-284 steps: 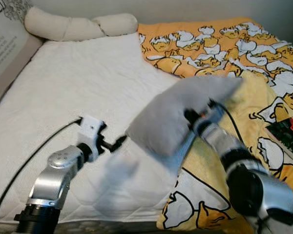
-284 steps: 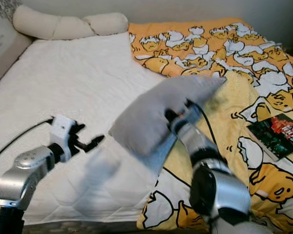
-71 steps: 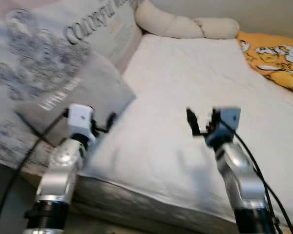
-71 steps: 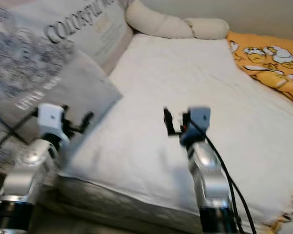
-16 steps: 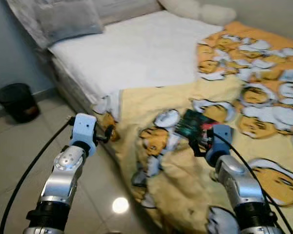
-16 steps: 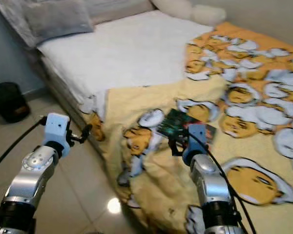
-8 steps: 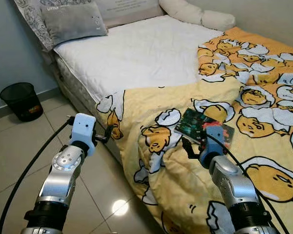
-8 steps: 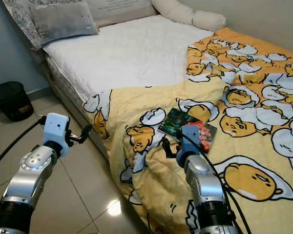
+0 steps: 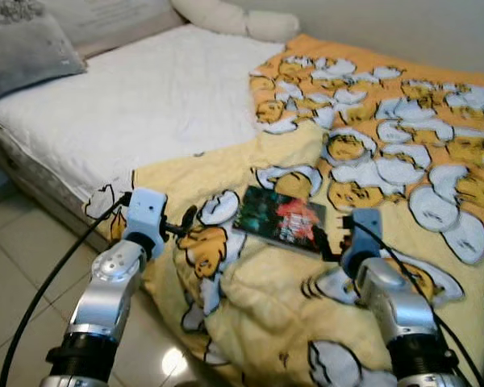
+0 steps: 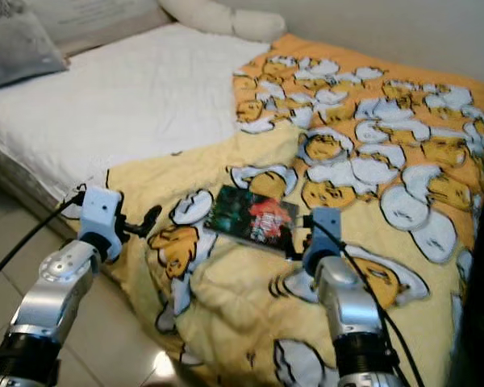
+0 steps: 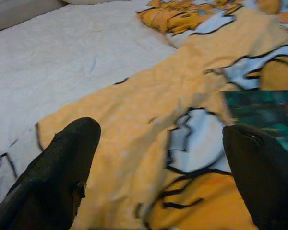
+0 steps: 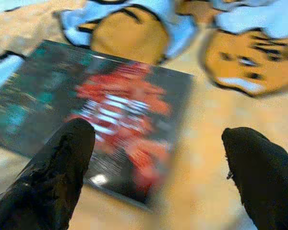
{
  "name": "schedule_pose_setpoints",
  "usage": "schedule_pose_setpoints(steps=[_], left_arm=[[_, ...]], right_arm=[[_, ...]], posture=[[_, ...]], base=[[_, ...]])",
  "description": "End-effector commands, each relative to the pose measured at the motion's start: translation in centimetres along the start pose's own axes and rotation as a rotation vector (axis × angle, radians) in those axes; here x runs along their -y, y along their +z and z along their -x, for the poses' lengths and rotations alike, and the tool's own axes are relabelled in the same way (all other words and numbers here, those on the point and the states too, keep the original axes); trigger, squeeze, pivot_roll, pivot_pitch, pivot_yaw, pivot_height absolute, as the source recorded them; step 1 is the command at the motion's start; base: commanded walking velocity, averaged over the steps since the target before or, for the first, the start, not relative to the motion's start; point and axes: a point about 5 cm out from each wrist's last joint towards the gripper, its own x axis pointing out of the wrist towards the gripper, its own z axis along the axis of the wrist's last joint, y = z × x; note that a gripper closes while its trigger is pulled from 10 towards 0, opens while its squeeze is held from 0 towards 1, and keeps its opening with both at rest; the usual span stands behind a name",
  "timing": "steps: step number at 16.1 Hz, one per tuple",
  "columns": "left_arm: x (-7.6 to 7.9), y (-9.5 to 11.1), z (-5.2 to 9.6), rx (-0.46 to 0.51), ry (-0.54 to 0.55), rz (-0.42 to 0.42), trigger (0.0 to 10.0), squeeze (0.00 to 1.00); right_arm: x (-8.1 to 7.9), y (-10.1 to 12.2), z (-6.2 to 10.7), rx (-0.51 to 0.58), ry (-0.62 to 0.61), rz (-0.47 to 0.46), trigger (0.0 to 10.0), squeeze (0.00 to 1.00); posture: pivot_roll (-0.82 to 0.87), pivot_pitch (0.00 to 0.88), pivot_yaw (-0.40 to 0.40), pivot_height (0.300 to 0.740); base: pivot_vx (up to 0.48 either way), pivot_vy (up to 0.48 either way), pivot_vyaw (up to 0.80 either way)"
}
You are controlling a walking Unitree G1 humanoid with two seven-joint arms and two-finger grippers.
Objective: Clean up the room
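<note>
**Book on blanket, right gripper lined up**

The book lies flat at centre frame on the yellow blanket, its corner just beside the right gripper, whose 2 fingers are spread wide and empty, apparently ready to take it. The left gripper, also wide and empty, hovers over the blanket's draped edge at lower left. The white mattress at upper left offers open room; the floor lies below.
</note>
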Motion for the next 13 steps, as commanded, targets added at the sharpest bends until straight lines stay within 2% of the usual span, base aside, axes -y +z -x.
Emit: schedule_pose_setpoints(steps=[1, 2, 13], left_arm=[[-0.58, 0.00, 0.24, -0.003, 0.021, -0.013, 10.0, 0.79], [-0.47, -0.04, 0.24, -0.006, 0.014, -0.019, 10.0, 0.75], [0.03, -0.43, 0.25, -0.026, -0.025, -0.037, 10.0, 0.73]], right_arm=[[-0.97, 0.44, -0.17, 0.016, 0.036, 0.003, 10.0, 0.00], [-0.99, 0.40, -0.16, 0.015, 0.040, 0.001, 10.0, 0.00], [-1.06, 0.02, -0.10, -0.002, 0.053, -0.007, 10.0, 0.00]], posture=[[0.02, 0.000, 0.015, 0.740], [0.03, 0.000, 0.014, 0.740], [0.03, 0.000, 0.015, 0.740]], base=[[0.000, 0.000, 0.00], [0.000, 0.000, 0.00], [0.000, 0.000, 0.00]])
